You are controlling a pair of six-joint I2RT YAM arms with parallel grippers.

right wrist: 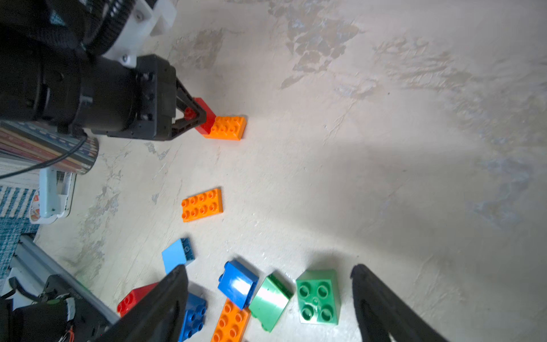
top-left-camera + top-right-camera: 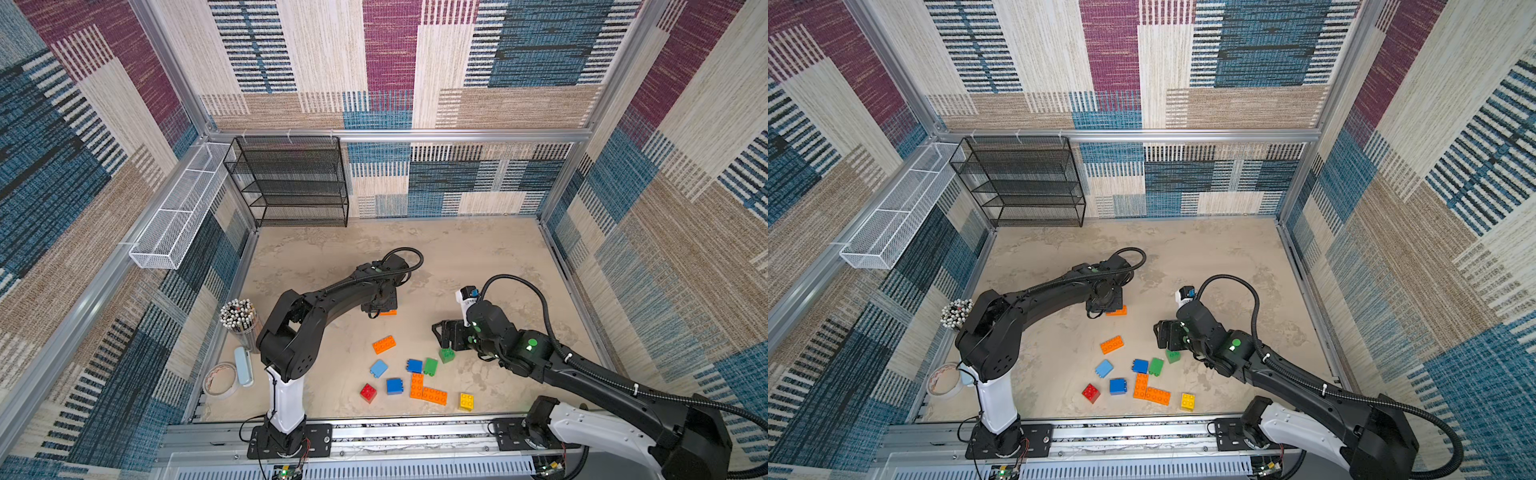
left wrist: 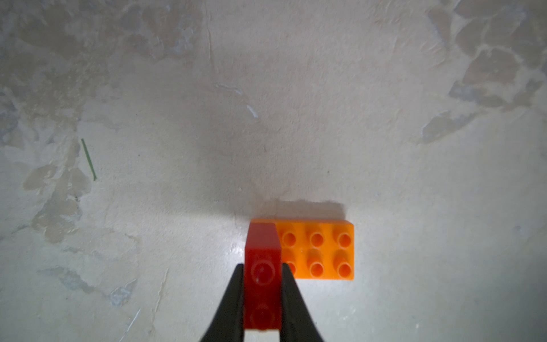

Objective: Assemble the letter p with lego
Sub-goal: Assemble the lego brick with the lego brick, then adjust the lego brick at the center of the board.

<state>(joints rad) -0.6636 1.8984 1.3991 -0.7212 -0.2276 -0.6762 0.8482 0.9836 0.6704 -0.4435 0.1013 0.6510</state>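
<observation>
Red brick (image 3: 262, 281) pinched over one end of an orange brick (image 3: 322, 251), mid-table.

We see the left gripper (image 3: 262, 268) pressing its fingers on both sides of the red brick, which covers the orange one's end studs. These sit well apart from the loose lego toward the table's (image 2: 478, 257) near edge: another orange brick (image 2: 383, 344), light blue (image 2: 378, 368), blue, green, red, yellow and an orange pair. The right gripper (image 1: 268, 268) is spread wide, and a green square brick (image 1: 318, 296) shows between its fingers in the right wrist view.
</observation>
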